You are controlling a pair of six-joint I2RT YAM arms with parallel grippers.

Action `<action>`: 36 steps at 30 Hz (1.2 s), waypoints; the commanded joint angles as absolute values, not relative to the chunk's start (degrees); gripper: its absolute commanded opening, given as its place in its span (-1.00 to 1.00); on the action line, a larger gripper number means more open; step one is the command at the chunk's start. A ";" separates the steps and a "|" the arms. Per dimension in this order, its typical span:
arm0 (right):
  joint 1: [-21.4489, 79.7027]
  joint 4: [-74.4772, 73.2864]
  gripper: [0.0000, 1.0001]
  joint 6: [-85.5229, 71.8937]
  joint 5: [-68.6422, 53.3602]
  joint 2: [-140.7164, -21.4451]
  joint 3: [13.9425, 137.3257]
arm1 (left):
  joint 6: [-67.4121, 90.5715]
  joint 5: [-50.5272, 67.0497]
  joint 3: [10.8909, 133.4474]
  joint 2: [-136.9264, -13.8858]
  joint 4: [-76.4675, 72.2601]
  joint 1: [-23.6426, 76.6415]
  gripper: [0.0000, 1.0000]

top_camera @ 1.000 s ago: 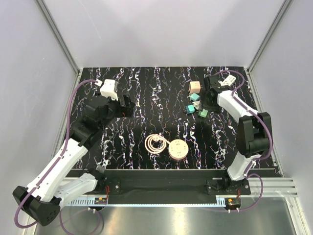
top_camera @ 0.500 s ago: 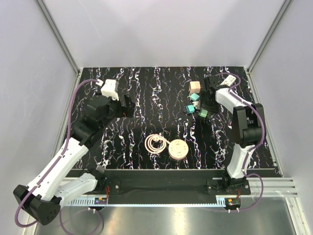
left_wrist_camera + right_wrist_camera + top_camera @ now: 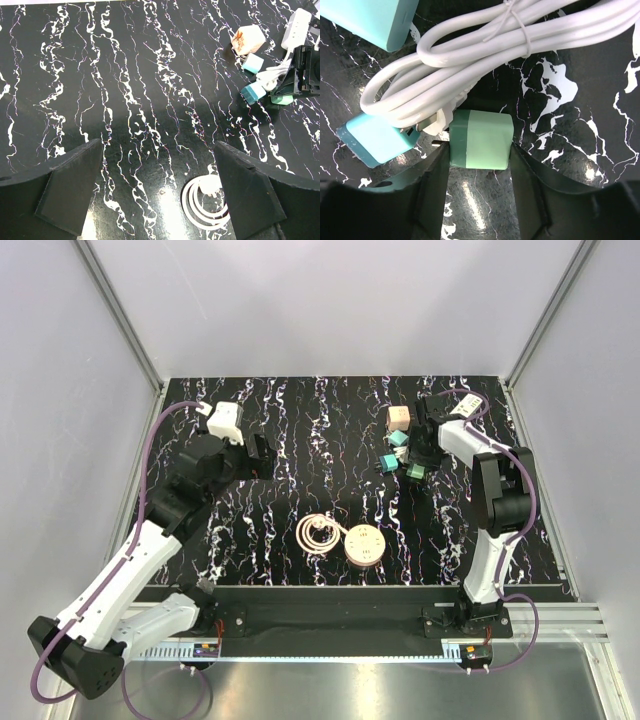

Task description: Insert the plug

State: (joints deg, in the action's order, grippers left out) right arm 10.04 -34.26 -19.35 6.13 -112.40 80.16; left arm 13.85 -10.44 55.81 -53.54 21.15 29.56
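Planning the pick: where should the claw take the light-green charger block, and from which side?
Its two flat parallel sides, from above. The light-green charger block lies flat with both sides free, while the white cable crowds its far end; the right claw straddles it.

The coiled cable lay at the round base's nine o'clock; the plug sat well apart toward one o'clock.

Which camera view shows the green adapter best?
Right wrist: the green adapter sits large and sharp between the fingers. Top external shows a tiny block; left wrist, a sliver at the right gripper.
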 commanded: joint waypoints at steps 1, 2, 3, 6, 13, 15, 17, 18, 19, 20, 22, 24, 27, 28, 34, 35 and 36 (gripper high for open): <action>9.84 -31.64 0.01 -18.46 3.61 -110.57 79.37 | 14.41 -9.93 56.16 -53.70 19.25 29.36 0.98; 9.93 -31.73 0.01 -18.54 3.69 -110.22 79.10 | 14.50 -9.84 56.16 -53.79 19.25 29.36 0.98; 9.93 -31.64 -0.01 -18.54 3.95 -110.04 78.67 | 14.50 -9.76 56.25 -53.88 19.25 29.36 0.98; 9.93 -31.90 -0.08 -18.63 4.31 -109.52 77.61 | 14.59 -9.67 56.08 -53.88 19.25 29.36 0.98; 11.42 -30.24 -0.11 -21.61 -3.60 -102.84 70.76 | 15.03 -9.05 56.25 -54.32 19.25 29.36 0.98; 13.00 -29.80 -0.12 -21.97 -4.83 -100.38 67.52 | 15.03 -8.96 56.34 -54.40 19.25 29.36 0.98; 16.68 -29.18 -0.13 -22.41 -4.92 -98.10 65.58 | 15.20 -8.53 56.34 -54.75 19.34 29.36 0.98; 19.48 -29.27 -0.13 -22.33 -4.31 -97.56 64.26 | 15.21 -8.35 56.25 -54.76 19.25 29.36 0.98; 20.90 -29.27 -0.13 -22.59 -3.78 -96.86 63.81 | 15.29 -7.83 56.34 -55.19 19.25 29.36 0.98; 21.87 -29.18 -0.13 -22.76 -3.43 -95.38 63.29 | 15.47 -7.39 56.34 -55.46 19.34 29.36 0.98; 23.46 -28.74 -0.14 -23.11 -3.16 -93.70 62.58 | 15.99 -5.98 56.86 -56.77 19.68 29.36 0.98; 25.22 -28.04 -0.14 -22.94 -3.16 -91.06 62.49 | 17.92 -1.78 58.09 -58.09 20.13 29.36 0.96; 27.15 -26.29 -0.14 -21.28 -3.77 -87.55 62.67 | 21.17 7.80 61.24 -62.13 20.74 29.01 0.90; 27.77 -25.76 -0.15 -20.83 -3.95 -85.71 62.67 | 23.10 13.65 62.39 -64.66 21.26 28.74 0.85; 32.43 -19.26 -0.16 -18.81 -2.90 -76.93 59.42 | 32.76 31.17 67.23 -72.93 19.17 24.18 0.70; 32.87 -17.86 -0.15 -18.72 -3.16 -75.77 57.59 | 34.00 33.03 67.32 -73.91 18.20 23.21 0.70; 33.74 -15.49 -0.16 -18.46 -3.43 -74.63 56.70 | 35.14 34.79 67.67 -74.87 17.15 22.86 0.69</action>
